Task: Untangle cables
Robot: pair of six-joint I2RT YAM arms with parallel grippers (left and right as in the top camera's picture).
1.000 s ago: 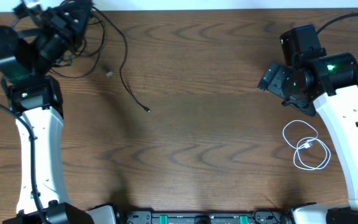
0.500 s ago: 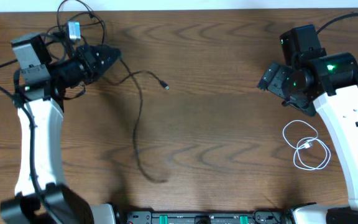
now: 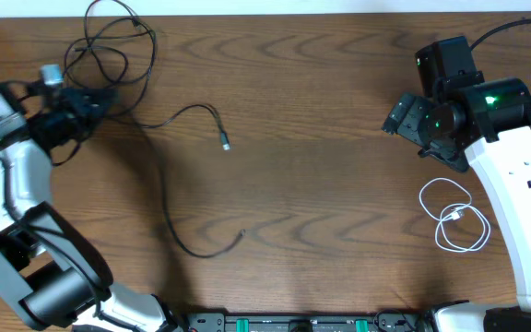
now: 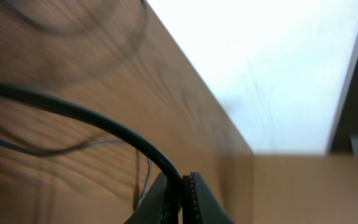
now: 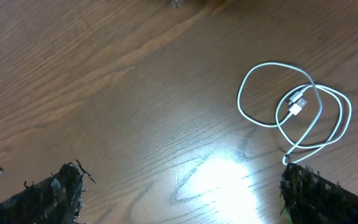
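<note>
The left gripper [image 4: 180, 198] has its dark fingers pressed together on a smooth black cord [image 4: 73, 112], which arcs away over the wood-grain table [image 3: 321, 212]. A second black cord [image 3: 109, 46] lies in loose loops nearby. The right gripper [image 5: 185, 199] hangs spread, its pads rough-edged. The glossy white cord [image 5: 297, 107] lies coiled in round loops, apart from it.

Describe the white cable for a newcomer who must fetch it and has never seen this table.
On the wooden table, look beside the white link of the right arm. The white cable lies there in loose loops. It is the only white cord; the black cables sprawl far left.
</note>
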